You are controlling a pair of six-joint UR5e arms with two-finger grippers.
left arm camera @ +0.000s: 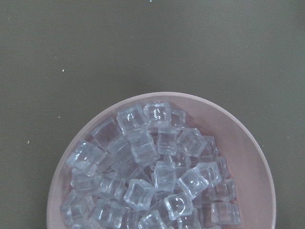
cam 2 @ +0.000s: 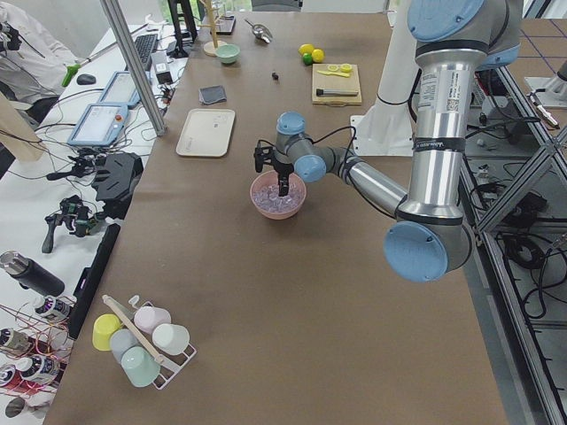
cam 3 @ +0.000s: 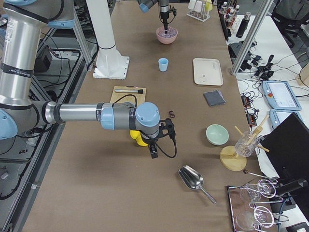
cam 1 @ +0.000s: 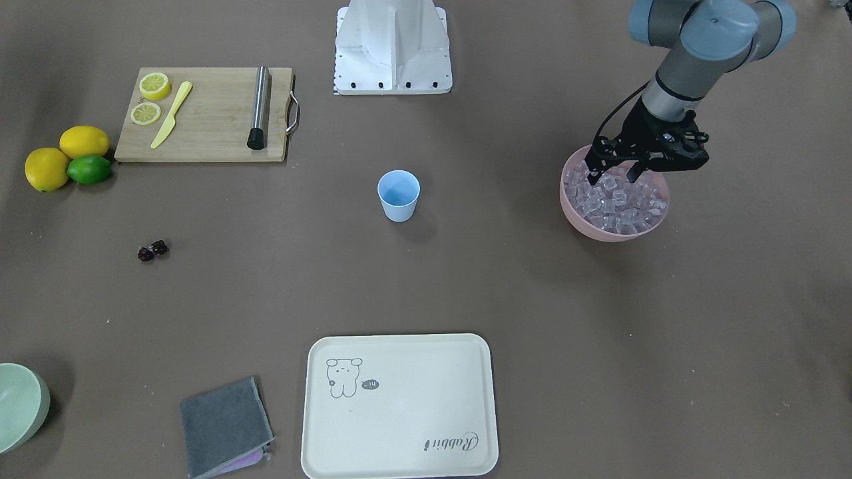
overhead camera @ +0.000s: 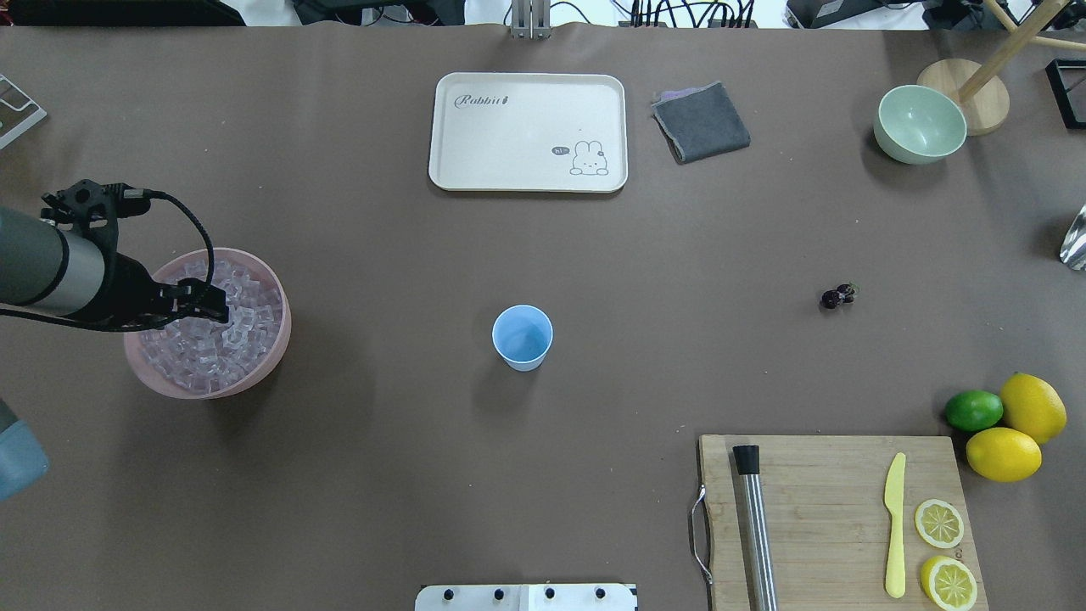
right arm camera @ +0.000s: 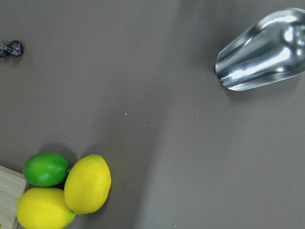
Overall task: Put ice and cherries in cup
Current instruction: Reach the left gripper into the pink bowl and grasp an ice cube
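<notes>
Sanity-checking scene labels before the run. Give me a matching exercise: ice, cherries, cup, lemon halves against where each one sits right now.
Things:
1. ice
2. cherries
3. cup
4. lemon halves

Places:
A. on the cutting board
B. upright on the table, empty
C. piled in the pink bowl
D. lying loose on the table, in no container

Pairs: 1-C, 2-D, 3-B, 4-A

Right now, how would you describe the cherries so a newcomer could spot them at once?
Start at the wooden cutting board in the overhead view. On bare table beyond it, toward the green bowl, lie the cherries. They are a tiny, near-black joined pair, far smaller than the lemons and lime.
</notes>
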